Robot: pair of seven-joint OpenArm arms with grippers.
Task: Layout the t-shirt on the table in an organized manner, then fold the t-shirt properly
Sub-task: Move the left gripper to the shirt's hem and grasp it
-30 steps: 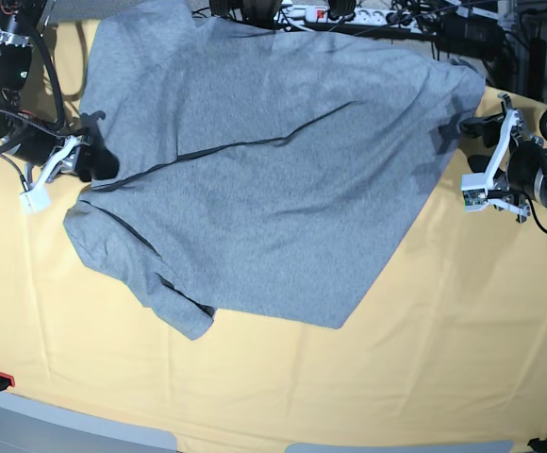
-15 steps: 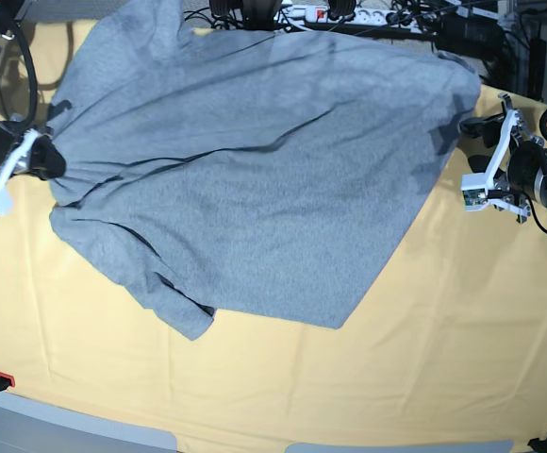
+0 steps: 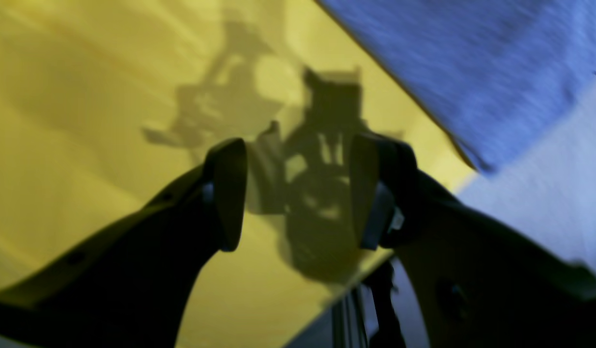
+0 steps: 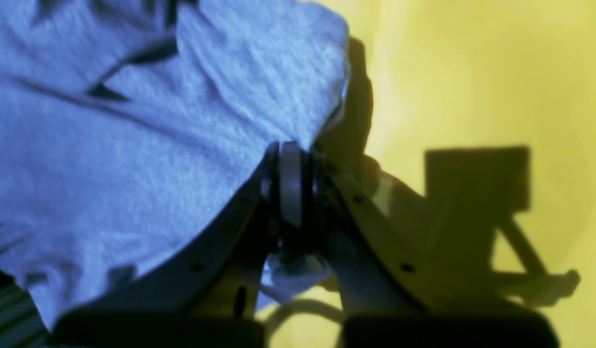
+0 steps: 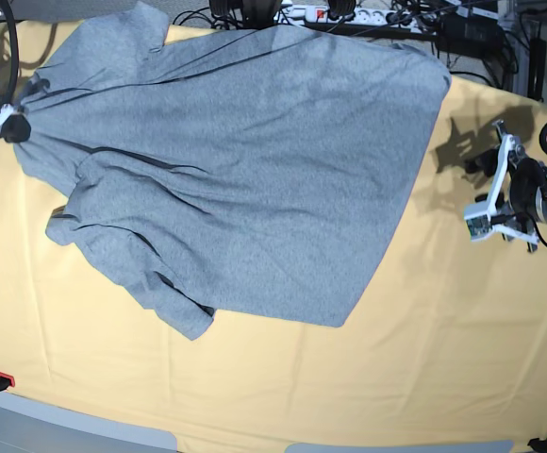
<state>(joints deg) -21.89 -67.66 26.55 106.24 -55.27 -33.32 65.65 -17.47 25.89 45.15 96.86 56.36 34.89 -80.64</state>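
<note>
The heather-grey t-shirt (image 5: pixel 245 170) lies spread, plain side up, over the back half of the table (image 5: pixel 443 330), with creases and a bunched sleeve at its left. My right gripper (image 5: pixel 11 127) is at the far left of the base view, shut on the shirt's edge; the right wrist view shows the jaws (image 4: pixel 290 186) pinching grey cloth (image 4: pixel 134 145). My left gripper (image 5: pixel 492 160) hangs open and empty to the right of the shirt. In the left wrist view its fingers (image 3: pixel 225 193) stand apart over yellow cloth (image 3: pixel 85 96), with the shirt's corner (image 3: pixel 472 72) beyond them.
A power strip and cables (image 5: pixel 330 13) run along the table's back edge. A small red object (image 5: pixel 0 379) sits at the front left corner. The table's edge shows close under the left gripper in the left wrist view (image 3: pixel 336 295).
My right gripper has pulled the shirt's edge to the left of the base view, dragging the shirt with it. My left gripper has stayed open, and the shirt's right corner has moved away from it.
</note>
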